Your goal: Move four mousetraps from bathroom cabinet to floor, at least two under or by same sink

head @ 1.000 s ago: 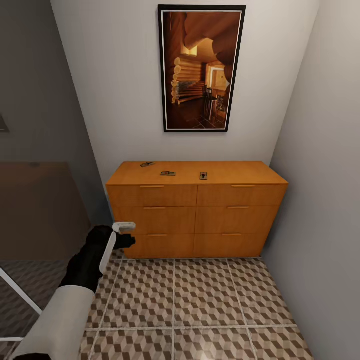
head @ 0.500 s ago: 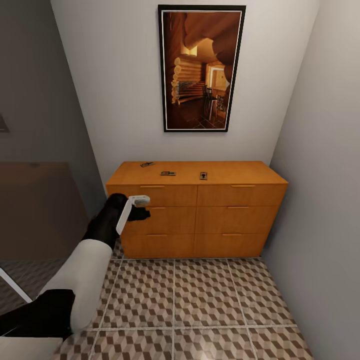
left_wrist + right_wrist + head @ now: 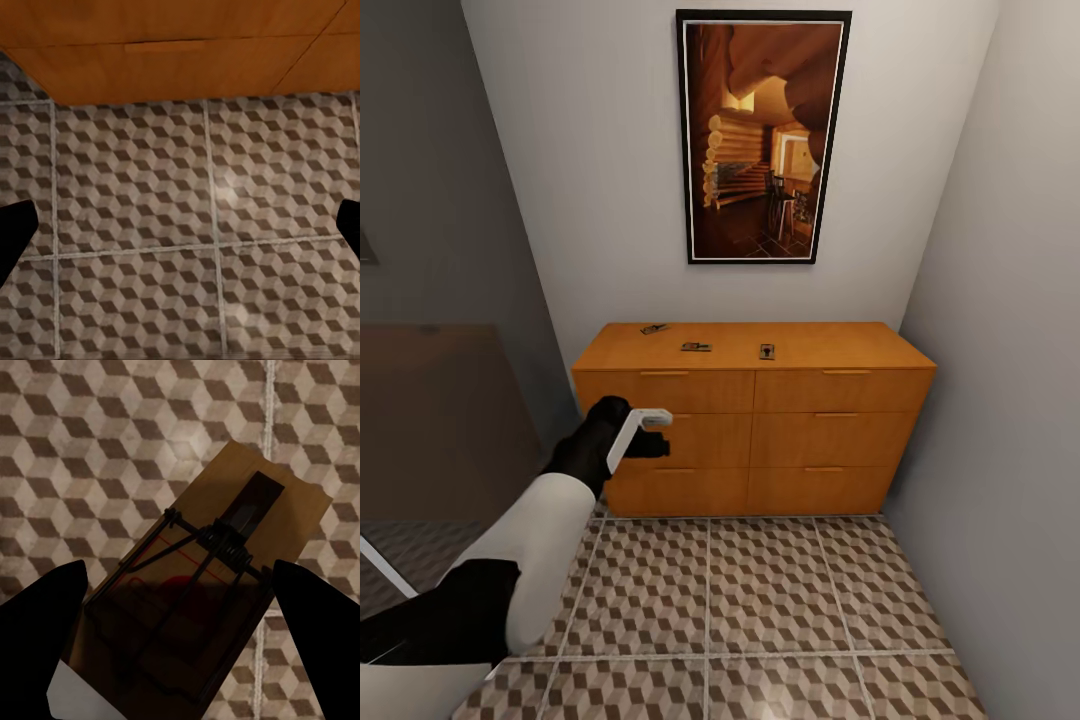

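Note:
Three mousetraps lie on top of the orange-brown cabinet [image 3: 760, 430]: one at the back left [image 3: 654, 328], one beside it [image 3: 696, 347], one near the middle [image 3: 767, 351]. My left gripper [image 3: 650, 440] hovers in front of the cabinet's left drawers. It is open, its dark fingertips [image 3: 15, 232] wide apart over the cube-pattern floor [image 3: 150, 210], with the cabinet's base [image 3: 187, 67] beyond. In the right wrist view a fourth mousetrap [image 3: 225, 547], wooden with dark wire parts, sits between the fingers of my right gripper [image 3: 180, 622], held above the floor tiles [image 3: 112, 435].
The cabinet fills a narrow alcove between a grey wall [image 3: 1000, 400] on the right and a darker partition [image 3: 450, 250] on the left. A framed picture [image 3: 763, 135] hangs above it. Patterned floor [image 3: 760, 600] spreads in front of the cabinet.
My left arm has risen and swung right, from near the cabinet's bottom drawer to its middle left drawer. The three traps on top have not moved.

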Tool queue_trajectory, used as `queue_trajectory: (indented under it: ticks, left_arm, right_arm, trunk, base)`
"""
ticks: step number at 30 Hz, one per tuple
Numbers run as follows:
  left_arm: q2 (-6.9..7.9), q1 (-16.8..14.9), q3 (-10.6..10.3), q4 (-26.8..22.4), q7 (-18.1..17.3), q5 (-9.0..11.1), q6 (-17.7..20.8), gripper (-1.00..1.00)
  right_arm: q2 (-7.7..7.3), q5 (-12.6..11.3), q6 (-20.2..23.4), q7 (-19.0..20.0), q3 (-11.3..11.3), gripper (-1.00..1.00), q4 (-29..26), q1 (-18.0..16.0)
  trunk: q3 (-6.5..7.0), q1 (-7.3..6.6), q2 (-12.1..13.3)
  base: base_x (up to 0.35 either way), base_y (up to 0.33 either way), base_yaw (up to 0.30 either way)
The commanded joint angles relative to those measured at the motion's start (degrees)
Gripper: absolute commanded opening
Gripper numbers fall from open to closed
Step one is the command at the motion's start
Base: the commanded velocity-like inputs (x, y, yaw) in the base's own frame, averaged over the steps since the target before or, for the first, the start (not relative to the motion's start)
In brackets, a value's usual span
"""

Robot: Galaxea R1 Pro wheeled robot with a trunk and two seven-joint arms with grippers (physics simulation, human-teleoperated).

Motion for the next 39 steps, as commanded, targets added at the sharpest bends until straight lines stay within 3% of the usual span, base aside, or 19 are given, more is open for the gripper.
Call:
queue_trajectory:
  ticks: [1,5,9,19,31,39]
  left_arm:
    - [-0.03,0.0,-0.6,0.0,0.2,0.0,0.2,1.0]
    - [0.07,0.0,-5.8,0.1,0.2,0.1,0.3,1.0]
    - [0.03,0.0,-7.6,0.2,0.2,0.2,0.4,1.0]
    - [0.2,0.0,-8.2,-0.8,0.1,0.2,0.4,1.0]
    - [0.36,-0.1,-8.2,-3.7,0.1,0.3,0.5,1.0]
    - [0.37,0.0,-8.2,-3.8,0.1,0.4,0.5,1.0]
  right_arm:
    - [0.0,0.6,-0.2,0.0,-0.5,-1.0,0.1,0.0]
    - [0.36,0.6,-0.2,0.1,-0.5,-1.0,0.1,0.0]
    - [0.77,0.5,-0.2,0.1,-0.5,-1.0,0.1,0.0]
    - [1.03,0.5,-0.2,0.1,-0.5,-1.0,0.1,0.0]
    - [3.0,0.5,-0.2,0.2,-0.5,-1.0,0.1,0.0]
    - [3.14,0.5,-0.2,0.2,-0.6,-1.0,0.1,0.0]
  trunk:
    - [-0.06,0.0,0.0]
    - [-0.06,0.0,0.0]
    - [-0.06,0.0,0.0]
    - [-0.06,0.0,0.0]
    - [-0.06,0.0,0.0]
    - [-0.06,0.0,0.0]
  base:
    - [0.0,0.0,0.0]
    - [0.0,0.0,0.0]
    - [0.0,0.0,0.0]
    - [0.0,0.0,0.0]
    - [0.002,0.0,0.0]
    - [0.195,0.079,0.0]
